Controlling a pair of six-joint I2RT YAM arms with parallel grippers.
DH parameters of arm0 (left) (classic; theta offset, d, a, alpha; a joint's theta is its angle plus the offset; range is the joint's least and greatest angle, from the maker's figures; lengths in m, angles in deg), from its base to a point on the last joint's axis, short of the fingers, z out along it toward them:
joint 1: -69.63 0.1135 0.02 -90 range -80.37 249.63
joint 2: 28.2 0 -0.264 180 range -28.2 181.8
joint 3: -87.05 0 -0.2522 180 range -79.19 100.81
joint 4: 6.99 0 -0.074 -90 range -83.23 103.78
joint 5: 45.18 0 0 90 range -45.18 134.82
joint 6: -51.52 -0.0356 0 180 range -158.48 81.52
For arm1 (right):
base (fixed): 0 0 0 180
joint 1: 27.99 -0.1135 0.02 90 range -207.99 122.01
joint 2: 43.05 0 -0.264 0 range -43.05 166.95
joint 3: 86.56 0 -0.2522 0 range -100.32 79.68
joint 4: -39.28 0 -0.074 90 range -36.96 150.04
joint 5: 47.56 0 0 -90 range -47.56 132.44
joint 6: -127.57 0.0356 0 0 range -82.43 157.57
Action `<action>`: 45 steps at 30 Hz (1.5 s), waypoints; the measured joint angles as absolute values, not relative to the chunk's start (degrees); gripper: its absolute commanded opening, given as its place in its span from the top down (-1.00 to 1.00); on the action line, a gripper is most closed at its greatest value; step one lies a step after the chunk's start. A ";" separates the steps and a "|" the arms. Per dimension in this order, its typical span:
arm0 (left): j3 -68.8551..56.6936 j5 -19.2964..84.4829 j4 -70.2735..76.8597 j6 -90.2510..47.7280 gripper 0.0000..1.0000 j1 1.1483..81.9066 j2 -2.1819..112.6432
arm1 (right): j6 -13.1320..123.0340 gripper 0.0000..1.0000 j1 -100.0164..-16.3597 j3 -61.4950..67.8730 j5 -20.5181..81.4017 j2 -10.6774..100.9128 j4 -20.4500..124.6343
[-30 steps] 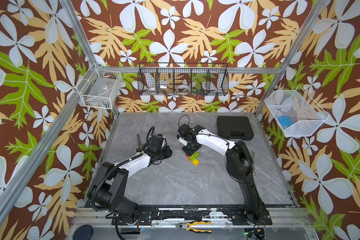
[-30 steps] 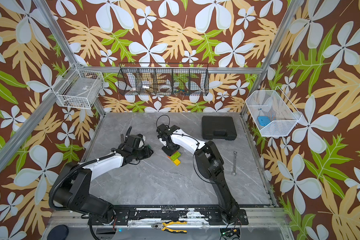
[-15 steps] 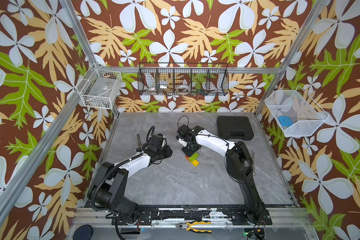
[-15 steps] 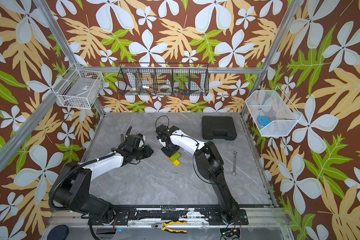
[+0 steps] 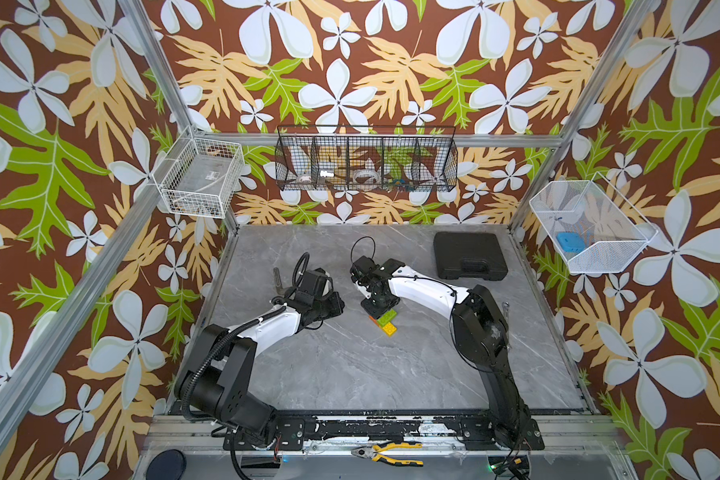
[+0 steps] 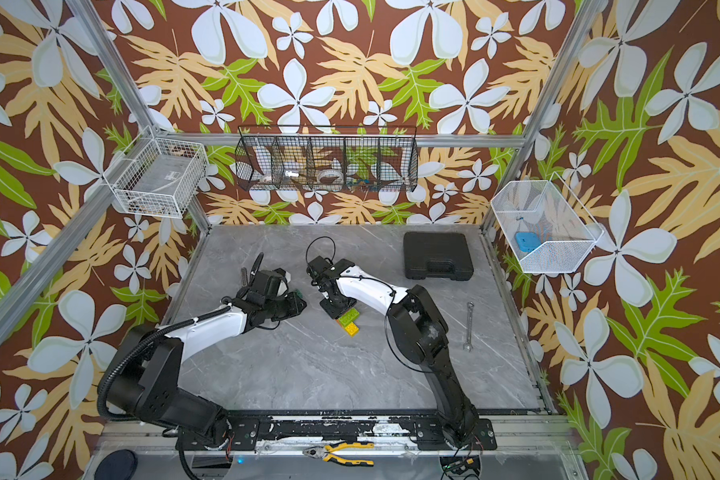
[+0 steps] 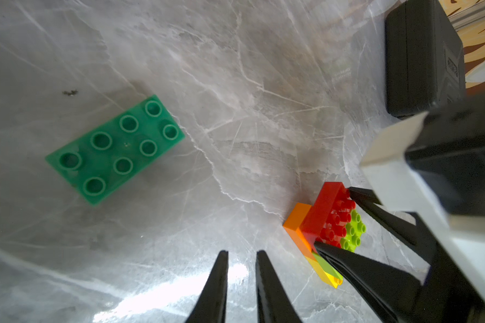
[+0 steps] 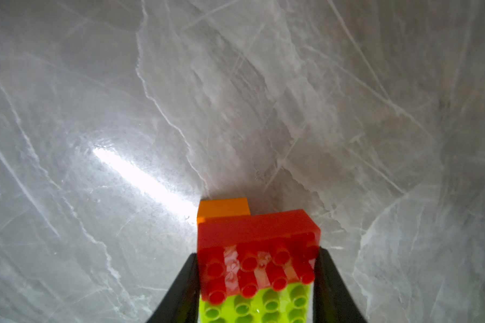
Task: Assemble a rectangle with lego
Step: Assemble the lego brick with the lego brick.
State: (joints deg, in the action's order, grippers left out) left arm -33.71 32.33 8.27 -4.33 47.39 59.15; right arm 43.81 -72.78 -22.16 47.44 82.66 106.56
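The rectangle point(image 5: 385, 322) point(image 6: 350, 320) lies mid-table as a small block of joined lego. In the left wrist view its red brick point(image 7: 331, 212) and lime brick point(image 7: 354, 232) sit side by side on an orange brick point(image 7: 296, 221) and a yellow brick point(image 7: 329, 279). My right gripper point(image 8: 258, 260) point(image 5: 377, 309) point(image 6: 337, 307) is shut on the red brick point(image 8: 258, 232), one finger at each end. A loose dark green brick point(image 7: 115, 148) lies flat on the table, studs up, apart from the block. My left gripper point(image 7: 242, 253) point(image 5: 335, 301) is shut and holds nothing, just left of the block.
A black plastic case point(image 5: 468, 253) lies at the back right. A wrench point(image 6: 469, 326) lies right of the right arm, and a metal tool point(image 5: 277, 280) behind the left gripper. Pliers point(image 5: 387, 453) rest on the front rail. Wire baskets hang on the walls; one holds a blue block point(image 5: 568, 243).
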 measured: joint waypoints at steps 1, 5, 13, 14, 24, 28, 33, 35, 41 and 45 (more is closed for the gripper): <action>-33.71 32.31 8.27 -4.33 0.57 47.39 59.20 | 44.18 0.58 -73.04 -21.97 48.03 82.66 106.32; -33.71 32.31 8.25 -4.35 0.57 47.39 59.22 | 44.68 0.64 -73.37 -21.33 48.88 82.84 105.62; -34.24 32.35 8.29 -4.35 0.58 47.39 58.67 | 44.79 0.67 -73.20 -22.23 48.62 83.25 106.41; -34.24 32.35 8.29 -4.35 0.58 47.39 58.67 | 44.79 0.67 -73.02 -22.23 48.44 83.32 106.43; -34.24 32.37 8.29 -4.51 0.58 47.39 58.17 | 44.75 0.27 -73.02 -24.02 48.68 83.87 107.81; -34.24 32.35 8.29 -4.53 0.58 47.39 58.17 | 44.72 0.12 -73.02 -26.10 48.64 84.22 109.25; -34.24 32.37 8.29 -4.53 0.57 47.39 58.17 | 44.57 -0.03 -73.00 -27.28 48.09 84.37 110.78; -34.24 32.37 8.29 -4.53 0.57 47.39 58.17 | 44.57 -0.08 -73.02 -27.56 47.11 84.37 111.59; -34.24 32.35 8.29 -4.51 0.58 47.39 58.13 | 44.57 -0.20 -73.33 -28.11 46.80 84.26 112.29; -34.24 32.35 8.29 -4.51 0.58 47.39 57.99 | 44.57 -0.26 -73.37 -28.15 46.80 84.13 112.50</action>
State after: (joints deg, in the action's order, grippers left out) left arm -34.24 32.35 8.29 -4.51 47.39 57.99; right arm 44.57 -73.37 -28.15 46.80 84.13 112.50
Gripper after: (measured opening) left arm 0.213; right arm 0.620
